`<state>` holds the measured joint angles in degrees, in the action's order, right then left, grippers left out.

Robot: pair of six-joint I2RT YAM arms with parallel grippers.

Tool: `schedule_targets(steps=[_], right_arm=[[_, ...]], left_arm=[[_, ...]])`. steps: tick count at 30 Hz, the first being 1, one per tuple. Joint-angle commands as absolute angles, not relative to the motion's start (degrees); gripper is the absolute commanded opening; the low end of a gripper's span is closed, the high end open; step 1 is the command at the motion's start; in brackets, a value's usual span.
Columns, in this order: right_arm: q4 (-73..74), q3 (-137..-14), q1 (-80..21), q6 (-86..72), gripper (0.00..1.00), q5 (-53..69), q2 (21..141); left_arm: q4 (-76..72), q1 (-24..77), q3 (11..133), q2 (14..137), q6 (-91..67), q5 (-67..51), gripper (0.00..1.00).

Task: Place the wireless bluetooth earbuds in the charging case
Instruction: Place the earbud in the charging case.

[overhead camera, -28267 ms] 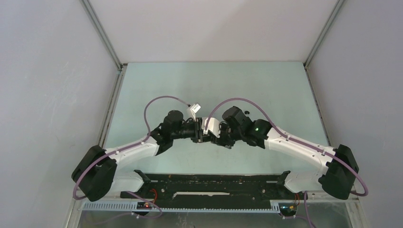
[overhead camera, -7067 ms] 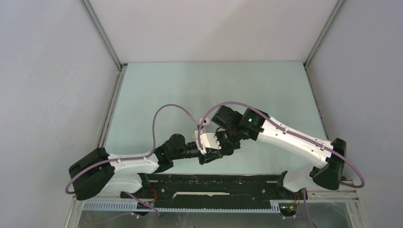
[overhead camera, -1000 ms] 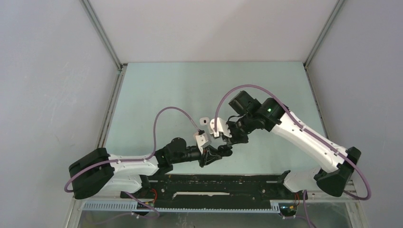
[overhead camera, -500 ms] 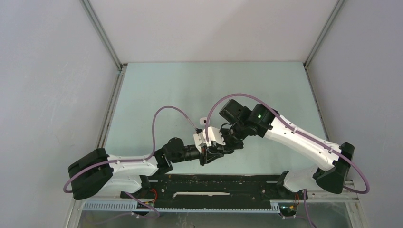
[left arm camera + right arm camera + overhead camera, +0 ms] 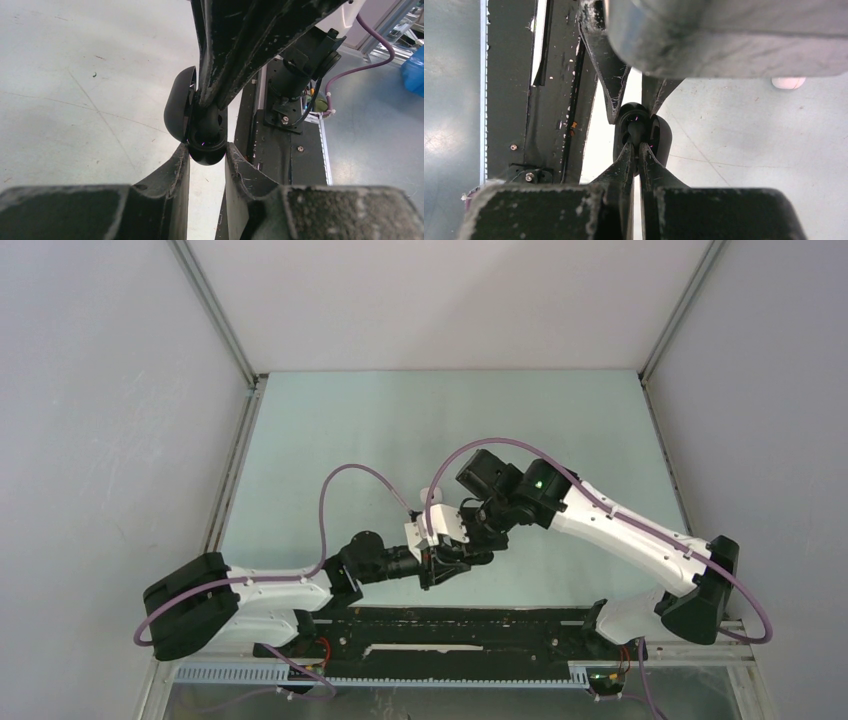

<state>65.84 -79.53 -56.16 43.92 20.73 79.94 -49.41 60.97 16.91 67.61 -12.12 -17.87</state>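
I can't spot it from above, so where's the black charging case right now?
Left wrist view, centre: the black charging case is pinched open between the left gripper's fingers, with the right gripper's closed tips reaching into it.

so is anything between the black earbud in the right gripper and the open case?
Nothing visible. The left gripper holds the charging case with its lid swung aside. The right gripper, shut on the black earbud, has its tips at the case's mouth. Whether the bud is seated can't be told.
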Motion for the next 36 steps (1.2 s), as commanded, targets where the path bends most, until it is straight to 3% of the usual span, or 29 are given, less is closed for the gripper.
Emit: schedule_targets(steps=[1, 12, 19, 27, 36], right_arm=[[65.24, -79.61, -56.96, 43.63, 0.00, 19.57, 80.57], [65.01, -78.90, -58.61, 42.59, 0.01, 16.57, 81.95], [64.78, -78.89, -59.21, 41.42, 0.12, 17.14, 81.98], [65.40, -78.86, -59.39, 41.14, 0.08, 18.41, 82.64], [66.13, -78.89, -59.79, 41.47, 0.16, 20.05, 82.12]], left_arm=[[-54.96, 61.10, 16.49, 67.84, -13.18, -19.19, 0.01], [-56.86, 61.13, 15.79, 68.32, -13.95, -19.61, 0.01], [-57.39, 61.08, 15.34, 68.16, -14.15, -19.43, 0.01], [-58.03, 61.09, 15.00, 67.97, -14.40, -19.19, 0.01], [-58.62, 61.08, 14.73, 68.45, -14.59, -18.96, 0.01]])
